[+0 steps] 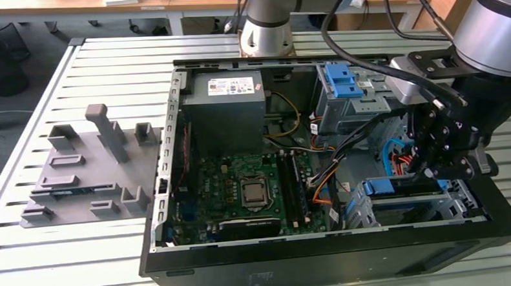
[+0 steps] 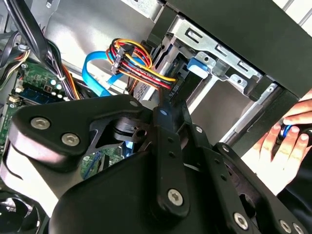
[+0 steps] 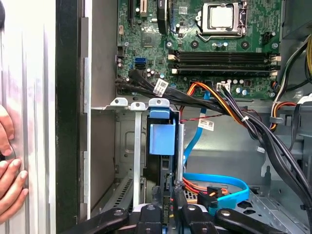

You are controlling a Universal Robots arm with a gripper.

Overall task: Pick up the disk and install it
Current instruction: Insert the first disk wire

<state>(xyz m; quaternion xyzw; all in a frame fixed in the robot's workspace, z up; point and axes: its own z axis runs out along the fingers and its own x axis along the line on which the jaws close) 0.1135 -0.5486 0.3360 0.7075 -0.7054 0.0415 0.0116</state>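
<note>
Arm bent down, claw [image 1: 446,167] over disk [image 3: 161,139].

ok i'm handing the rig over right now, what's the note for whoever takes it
Tool: down inside the open computer case, at the drive bay on the exterior view's right. Whether it grips cannot be told.
Disk: on edge in that bay, blue carrier showing; it is the thing nearest the tool.
Done: disk is picked up and in the bay.
Left: full seating is not confirmed, and the tool is not yet out of the case.
Note: a person's hand rests just outside the case wall.
</note>
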